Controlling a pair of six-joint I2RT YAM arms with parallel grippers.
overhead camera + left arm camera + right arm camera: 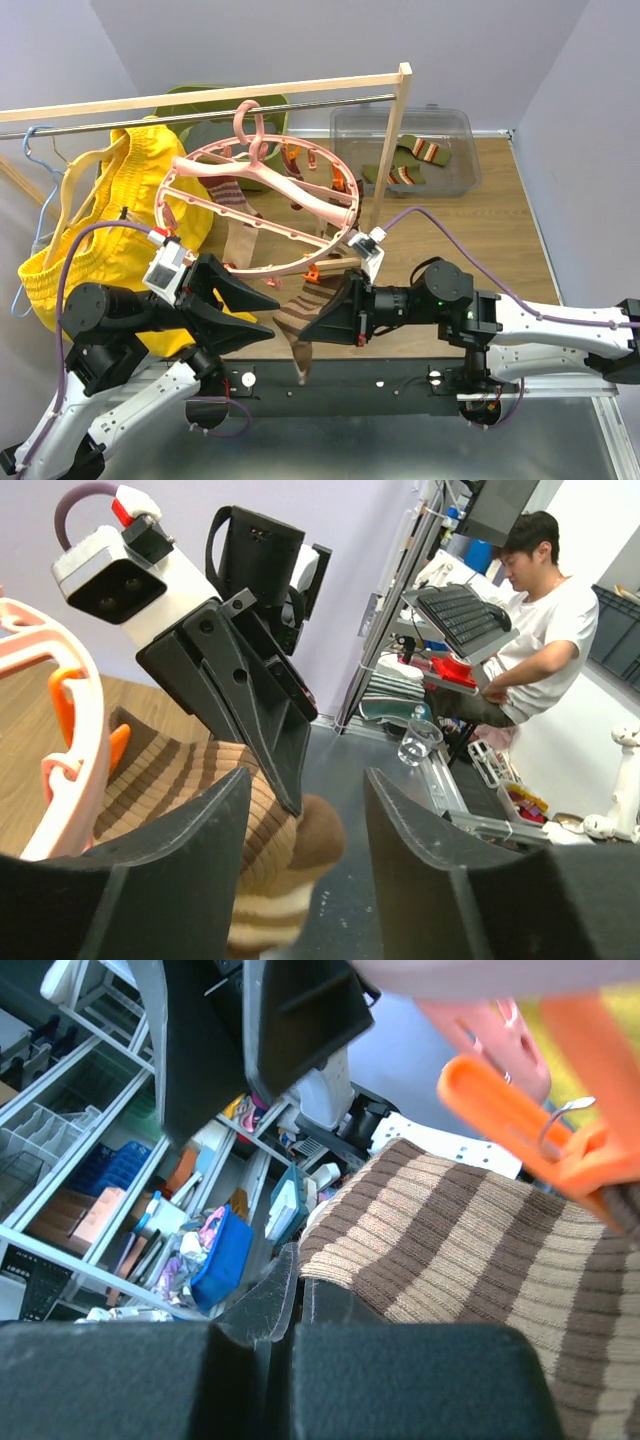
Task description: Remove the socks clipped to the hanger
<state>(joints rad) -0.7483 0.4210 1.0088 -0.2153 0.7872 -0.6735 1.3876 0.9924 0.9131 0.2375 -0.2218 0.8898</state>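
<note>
The pink ring hanger (215, 172) hangs tilted from the rail by its hook. A brown striped sock (300, 345) hangs from an orange clip (530, 1130) at the ring's near edge. My right gripper (308, 324) is shut, pinching this sock's edge (450, 1240). My left gripper (272, 315) is open and faces it from the left; the sock (200, 810) lies by its left finger, not held. A pinkish sock with purple stripes (238, 212) is still clipped further back. Olive and orange socks (412, 162) lie in the clear bin.
Yellow shorts (100, 220) and a light-blue wire hanger (38, 200) hang at the left of the rail. A wooden post (392, 150) stands right of the ring. The clear bin (455, 175) sits at the back right. A green basket (215, 105) stands behind the rail.
</note>
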